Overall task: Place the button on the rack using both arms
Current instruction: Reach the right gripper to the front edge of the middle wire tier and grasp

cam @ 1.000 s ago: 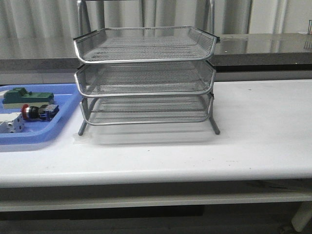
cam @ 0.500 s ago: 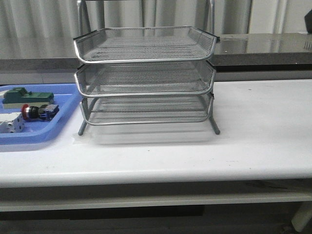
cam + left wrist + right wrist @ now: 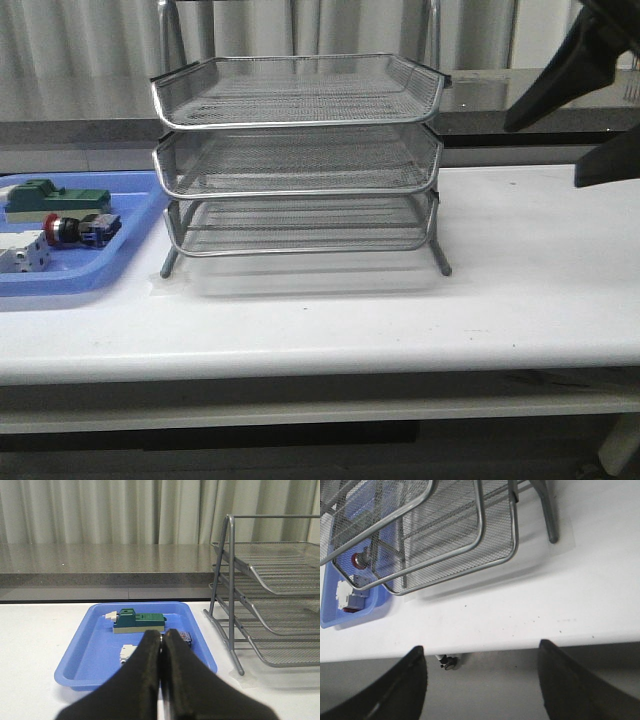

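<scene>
Since half a second ago, the right gripper (image 3: 592, 120) has been brought into the upper right of the front view, where only a dark corner was seen before; the button (image 3: 76, 229) and the rack (image 3: 297, 160) have not shifted. The button is seen lying on its side in the blue tray (image 3: 128, 262) at the far left of the table (image 3: 520, 290), red head to the left, between the green block part (image 3: 55, 199) behind it and the white block part (image 3: 22, 253) in front of it. The rack is set just to the right of the tray, all three tiers bare. The right gripper is held spread wide above the table, well to the right of the rack, nothing between its fingers. The left gripper (image 3: 162, 645) is pressed closed on nothing, raised on the near side of the tray.
</scene>
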